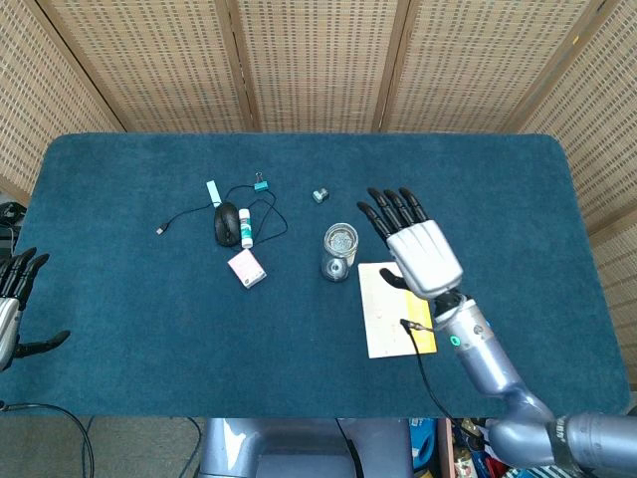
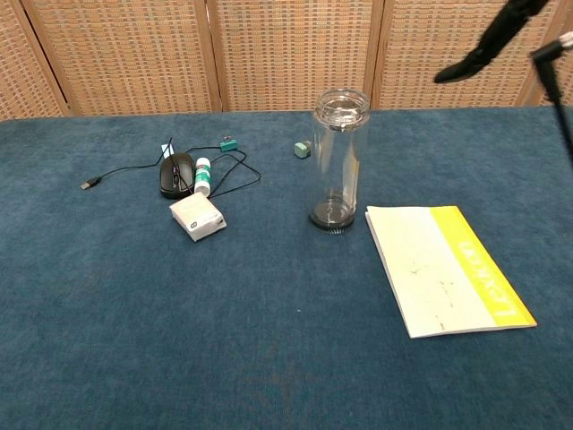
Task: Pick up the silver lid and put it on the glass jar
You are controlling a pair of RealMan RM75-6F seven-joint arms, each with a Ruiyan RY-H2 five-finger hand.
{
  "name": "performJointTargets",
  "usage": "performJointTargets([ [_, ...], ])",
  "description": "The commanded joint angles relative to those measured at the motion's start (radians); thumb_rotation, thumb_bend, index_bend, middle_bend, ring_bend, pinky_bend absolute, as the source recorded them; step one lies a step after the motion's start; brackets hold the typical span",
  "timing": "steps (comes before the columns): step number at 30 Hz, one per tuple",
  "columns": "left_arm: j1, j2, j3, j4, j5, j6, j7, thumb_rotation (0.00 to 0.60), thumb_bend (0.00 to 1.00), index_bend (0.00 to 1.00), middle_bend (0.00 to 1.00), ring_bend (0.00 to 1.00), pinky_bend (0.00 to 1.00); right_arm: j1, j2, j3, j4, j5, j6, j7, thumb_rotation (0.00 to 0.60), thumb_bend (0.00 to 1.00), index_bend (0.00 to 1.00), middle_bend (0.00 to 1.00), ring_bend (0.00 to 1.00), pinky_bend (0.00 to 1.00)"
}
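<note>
The tall glass jar (image 1: 338, 257) (image 2: 339, 170) stands upright near the middle of the blue table. No lid lies on its mouth. My right hand (image 1: 418, 247) hovers to the right of the jar, away from it, fingers spread and holding nothing. In the chest view only its dark fingers (image 2: 483, 49) show, high at the top right. My left hand (image 1: 14, 299) hangs off the table's left edge with fingers apart and empty.
A white and yellow booklet (image 1: 393, 311) (image 2: 446, 267) lies just right of the jar. Left of it are a black mouse (image 1: 226, 223) (image 2: 176, 173) with its cable, a small tube, a white box (image 1: 247, 267) (image 2: 198, 217), a teal clip (image 1: 261, 184) and a small grey object (image 1: 319, 195).
</note>
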Motion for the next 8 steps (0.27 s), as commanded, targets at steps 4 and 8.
performJointTargets([
  [4,0.003,-0.014,0.006,0.007,0.012,0.006,0.008,0.600,0.05,0.00,0.00,0.00,0.00,-0.297,0.101,-0.175,0.080,-0.331,0.257,0.315,0.600,0.00,0.00,0.00,0.00,0.00],
  [8,0.013,-0.025,0.008,0.014,0.031,0.034,0.017,0.600,0.05,0.00,0.00,0.00,0.00,-0.437,0.059,-0.244,0.198,-0.388,0.381,0.389,0.600,0.00,0.00,0.00,0.00,0.00],
])
